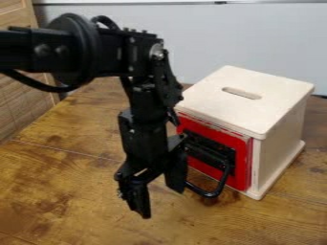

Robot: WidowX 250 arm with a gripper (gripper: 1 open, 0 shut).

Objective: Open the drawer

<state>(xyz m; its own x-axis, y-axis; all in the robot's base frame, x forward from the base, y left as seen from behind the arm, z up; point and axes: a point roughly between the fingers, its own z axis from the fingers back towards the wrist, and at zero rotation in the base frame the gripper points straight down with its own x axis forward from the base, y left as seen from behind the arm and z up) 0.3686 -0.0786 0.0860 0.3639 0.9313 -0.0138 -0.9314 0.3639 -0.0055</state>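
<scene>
The drawer [213, 127] is a red-fronted box set in a pale wooden cube [262, 115], at the right of the camera view. Its black wire loop handle [208, 192] hangs forward and down over the table. My gripper [151, 191] points straight down just left of the handle, low over the wood. Its jaws stand apart, open, and nothing shows between the fingers [134, 201]. The black arm [141, 86] hides the drawer front's left edge and the near end of the handle. Whether a finger touches the handle I cannot tell.
The cube's top has a slot [240, 93]. The wooden table [52, 182] stretches left and forward of the arm. A pale wall [230, 38] closes the back, and a wooden panel [19, 86] stands at the far left.
</scene>
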